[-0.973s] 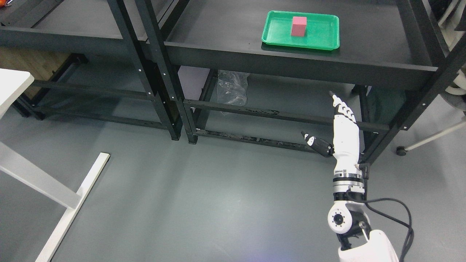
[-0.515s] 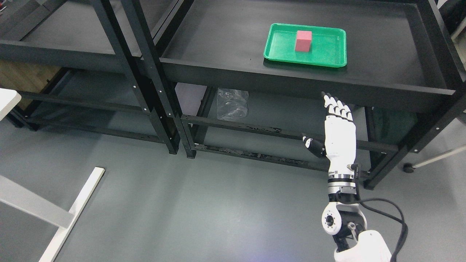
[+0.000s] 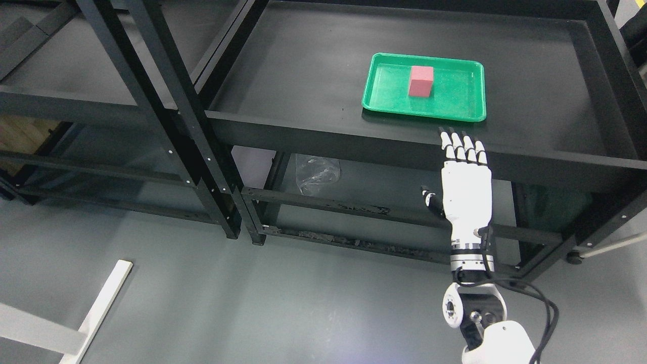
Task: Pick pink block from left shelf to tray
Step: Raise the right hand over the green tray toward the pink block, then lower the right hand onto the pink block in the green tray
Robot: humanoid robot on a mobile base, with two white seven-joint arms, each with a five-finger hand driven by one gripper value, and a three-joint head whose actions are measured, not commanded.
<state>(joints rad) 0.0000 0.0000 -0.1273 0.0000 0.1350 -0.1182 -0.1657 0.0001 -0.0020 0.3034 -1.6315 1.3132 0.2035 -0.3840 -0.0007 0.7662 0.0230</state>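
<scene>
Resting upright in green tray (image 3: 470, 98): pink block (image 3: 421, 81). Right hand (image 3: 465, 184) empty, fingers (image 3: 457, 146) straight, below shelf edge.

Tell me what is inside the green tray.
The green tray holds one pink block, standing on its floor at about the middle. The rest of the floor is bare. The spot under the block is covered. The right hand is outside it.

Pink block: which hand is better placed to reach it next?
Right. The right hand, fingers extended, is just below the green tray holding the pink block; no left hand shows.
</scene>
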